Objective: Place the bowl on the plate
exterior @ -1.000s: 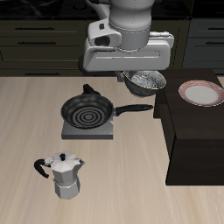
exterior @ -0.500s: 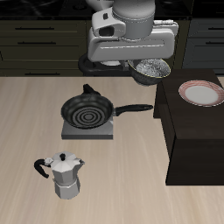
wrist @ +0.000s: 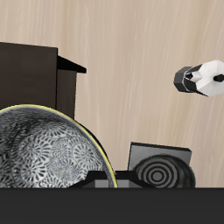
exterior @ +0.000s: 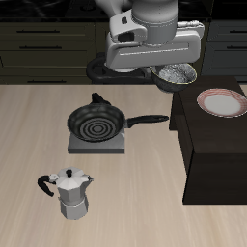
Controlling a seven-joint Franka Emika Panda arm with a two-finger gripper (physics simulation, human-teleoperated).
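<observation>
The robot's white-and-grey two-finger gripper [exterior: 172,68] held the small round bowl with the thin yellow rim and speckled silvery-white inside [exterior: 177,75] in the air, clear of every surface, its fingers closed on the bowl's rim, though the contact itself lay mostly hidden behind the wrist housing in the exterior view. The bowl hung tilted near the back corner of the dark brown raised block [exterior: 217,154], close to but short of the round white plate with the reddish-pink rim band [exterior: 221,101], which sat on top of that block. In the wrist view the bowl's patterned interior [wrist: 48,149] filled much of the frame, with the block's dark top [wrist: 31,74] showing beyond it. Out on the light wooden table [exterior: 29,135], the black frying pan with a spiral pattern [exterior: 96,123] rested on a grey square stand [exterior: 96,145], its handle pointing toward the block. Nearer the table's front edge stood a silver moka pot with a black handle [exterior: 68,192], well apart from the pan.
</observation>
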